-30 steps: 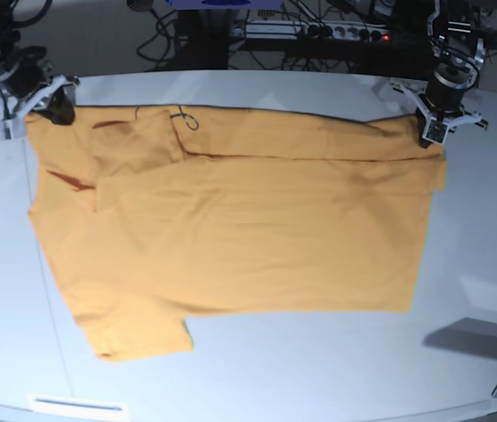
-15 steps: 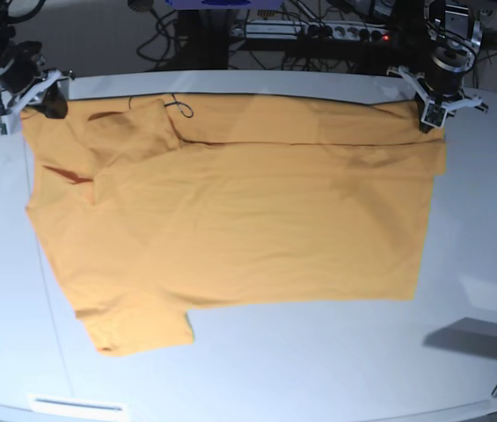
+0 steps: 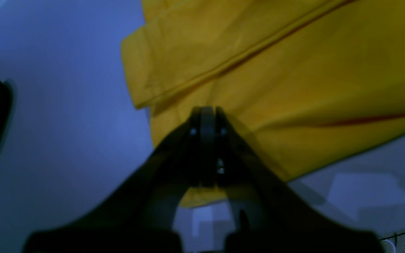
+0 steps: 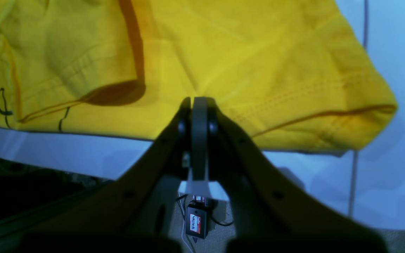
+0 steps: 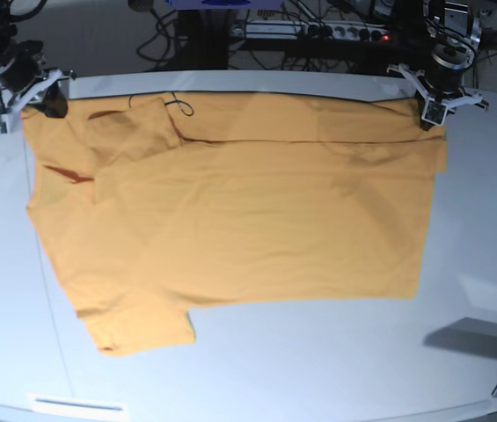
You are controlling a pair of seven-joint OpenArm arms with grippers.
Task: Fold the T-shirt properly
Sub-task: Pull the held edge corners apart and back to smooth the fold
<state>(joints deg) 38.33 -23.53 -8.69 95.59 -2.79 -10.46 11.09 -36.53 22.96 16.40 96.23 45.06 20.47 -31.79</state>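
You see the T-shirt (image 5: 230, 220) lying spread over the white bench (image 5: 318, 369), with its far edge close along the back rim of the bench and one short sleeve (image 5: 138, 330) pointing to the near side on the left of the base view. Near the far left corner a part of the cloth is folded over itself, and a thin dark thread (image 5: 180, 107) lies there on the fabric. Your right gripper (image 5: 32, 95) is at the far left corner of the shirt in the base view; in its wrist view the fingers (image 4: 199, 116) are pressed together, and they meet the yellow cloth at the edge, so they seem to pinch the T-shirt (image 4: 223, 63), though the exact contact is hidden behind the tips. Your left gripper (image 5: 433, 114) is at the far right corner of the shirt; in its wrist view the fingers (image 3: 206, 123) are also pressed together on the shirt's edge, and a doubled hem of the T-shirt (image 3: 276, 70) runs just beyond them. The cloth between the two grippers lies quite straight along the back of the bench. Behind the bench, cables and a power strip (image 5: 318, 31) are on the dark floor.
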